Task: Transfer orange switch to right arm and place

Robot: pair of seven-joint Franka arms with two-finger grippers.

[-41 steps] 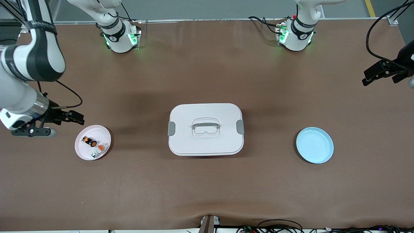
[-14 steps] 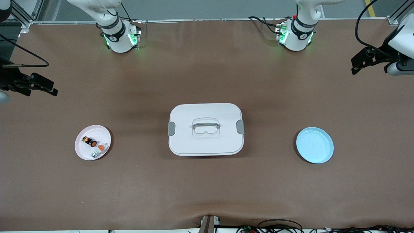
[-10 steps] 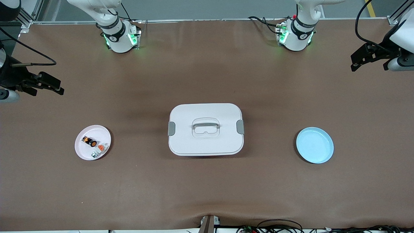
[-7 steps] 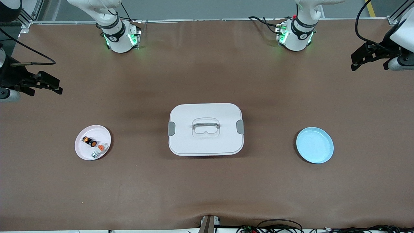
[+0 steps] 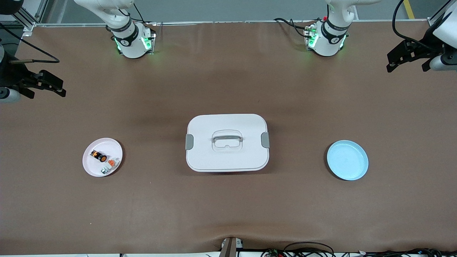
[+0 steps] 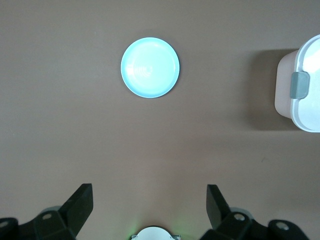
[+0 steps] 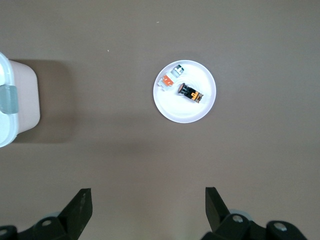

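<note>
The orange switch (image 5: 99,156), a stubby black cylinder with a round orange face, lies in a pink plate (image 5: 91,167) toward the right arm's end of the table. The right wrist view shows the switch (image 7: 191,93) in that plate (image 7: 172,112) well ahead of my right gripper (image 7: 149,200). My right gripper (image 5: 59,87) hangs open and empty over bare table by the edge at the right arm's end. My left gripper (image 5: 391,62) hangs open and empty over the table's left-arm end. In the left wrist view the left gripper (image 6: 150,200) holds nothing.
A small white-and-grey piece with an orange tab (image 5: 111,162) shares the pink plate. A white lidded box (image 5: 227,142) with a handle and grey latches sits mid-table. A light blue plate (image 5: 347,160) lies toward the left arm's end, with nothing on it.
The right gripper has pulled away from beside the pink plate toward the robots' bases. In the last second both grippers drifted slightly further that way. Nothing on the table moved.
</note>
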